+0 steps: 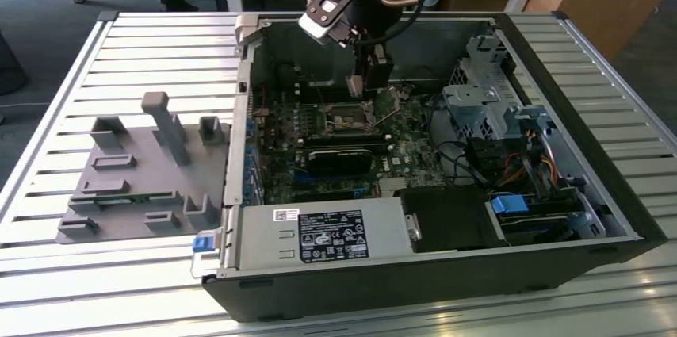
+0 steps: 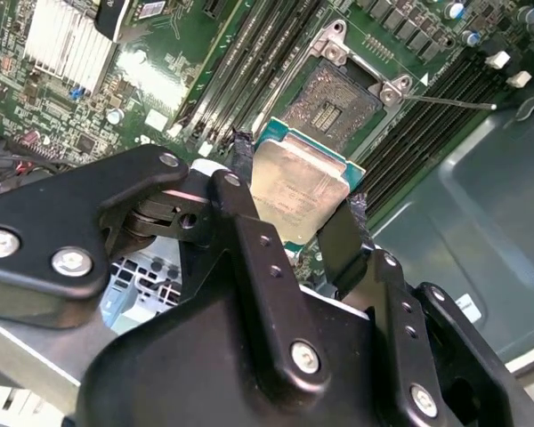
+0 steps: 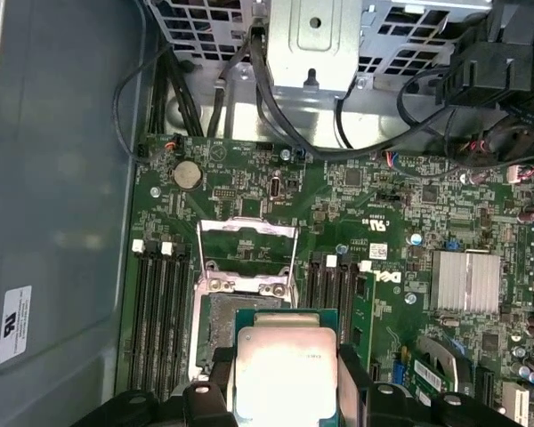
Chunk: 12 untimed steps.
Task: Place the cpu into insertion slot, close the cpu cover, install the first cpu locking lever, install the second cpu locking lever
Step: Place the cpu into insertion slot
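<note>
My gripper (image 1: 363, 89) hangs inside the open computer case, shut on the cpu (image 2: 298, 185), a square chip with a pale silvery face and a green edge. Black fingers (image 2: 240, 169) press two opposite sides of the chip. In both wrist views the cpu (image 3: 285, 372) is a little above the board and partly overlaps the insertion slot (image 3: 214, 334). The slot (image 2: 334, 105) is bare, with its dark contact field showing. The cpu cover (image 3: 247, 226) is swung up, away from the slot. A thin metal locking lever (image 2: 454, 103) sticks out beside the socket (image 1: 347, 119).
Long black memory slots (image 3: 160, 311) flank the socket on both sides. A black card (image 1: 338, 158) and a power supply (image 1: 317, 234) lie nearer the front of the case. The metal drive cage (image 1: 487, 107) is on the exterior view's right. A grey fixture (image 1: 138, 170) stands outside on the slatted table.
</note>
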{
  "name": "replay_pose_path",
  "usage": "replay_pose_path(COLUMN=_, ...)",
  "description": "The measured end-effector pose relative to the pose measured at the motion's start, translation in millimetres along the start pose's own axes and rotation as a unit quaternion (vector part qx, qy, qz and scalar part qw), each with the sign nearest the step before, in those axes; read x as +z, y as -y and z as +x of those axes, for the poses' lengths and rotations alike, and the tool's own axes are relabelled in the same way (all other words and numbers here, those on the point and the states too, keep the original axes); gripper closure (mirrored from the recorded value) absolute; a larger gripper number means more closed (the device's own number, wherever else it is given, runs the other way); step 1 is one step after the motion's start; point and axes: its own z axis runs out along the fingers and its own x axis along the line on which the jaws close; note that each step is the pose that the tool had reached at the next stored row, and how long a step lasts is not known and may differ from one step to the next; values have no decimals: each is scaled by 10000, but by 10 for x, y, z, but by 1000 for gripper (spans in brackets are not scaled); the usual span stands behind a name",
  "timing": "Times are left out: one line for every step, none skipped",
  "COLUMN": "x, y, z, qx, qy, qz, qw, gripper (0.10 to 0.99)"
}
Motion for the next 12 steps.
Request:
replay_pose_path(x=9, y=5, z=2, qx=0, qy=0, qz=0, qw=10000, gripper=545)
replay_pose_path(x=18, y=12, z=5, qx=0, qy=0, qz=0, qw=10000, gripper=545)
replay_pose_path(x=28, y=21, z=8, qx=0, qy=0, qz=0, qw=10000, gripper=545)
replay_pose_path(x=39, y=30, z=12, qx=-1, qy=0, qz=0, qw=10000, gripper=545)
replay_pose_path(x=51, y=35, z=16, qx=-1, qy=0, qz=0, qw=10000, gripper=545)
replay_pose_path(x=62, y=38, z=22, qx=-1, qy=1, qz=0, qw=10000, gripper=545)
replay_pose_path(x=75, y=40, z=28, qx=-1, qy=1, qz=0, qw=10000, gripper=545)
replay_pose_path(x=88, y=42, z=35, qx=-1, qy=4, qz=0, qw=10000, gripper=545)
replay_pose_path(x=101, y=44, z=41, qx=-1, qy=6, qz=0, qw=10000, gripper=545)
replay_pose_path(x=114, y=47, z=48, qx=-1, qy=8, qz=0, qw=10000, gripper=545)
replay_pose_path(x=128, y=50, z=53, qx=-1, qy=9, qz=1, qw=10000, gripper=545)
replay_pose_path(x=141, y=53, z=57, qx=-1, qy=8, qz=0, qw=10000, gripper=545)
